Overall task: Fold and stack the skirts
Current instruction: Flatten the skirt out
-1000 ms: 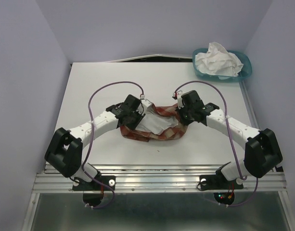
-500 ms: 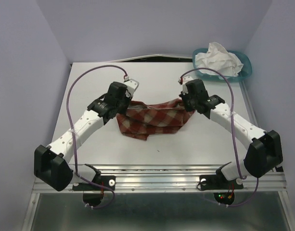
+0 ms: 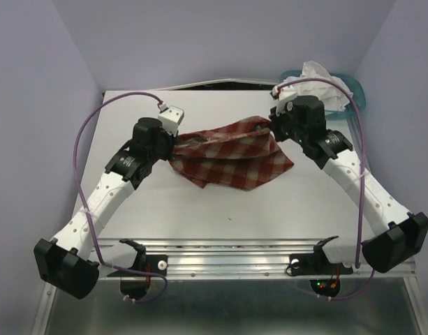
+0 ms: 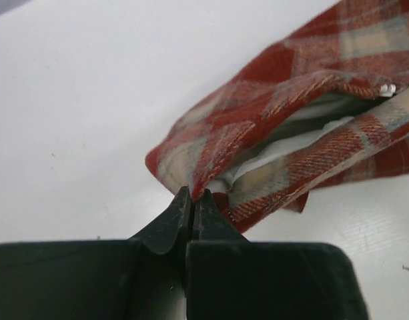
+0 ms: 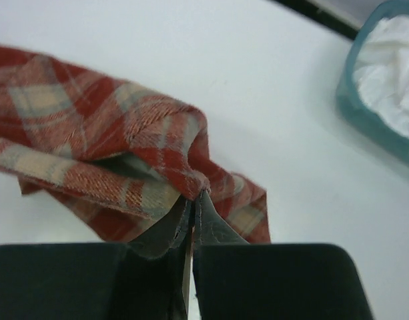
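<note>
Above the table [image 3: 269,209], my left gripper [image 4: 193,195] and right gripper [image 5: 193,197] pinch the plaid skirt [image 3: 231,157] spread; next I'd lay it flat.

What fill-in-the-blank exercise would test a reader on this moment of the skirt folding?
The left gripper and the right gripper are each ____ on the plaid skirt.
The white skirt sits in the teal basket at the table's far ____ corner.
The plaid skirt is stretched ____ the two grippers.
Missing words: shut; right; between.
</note>
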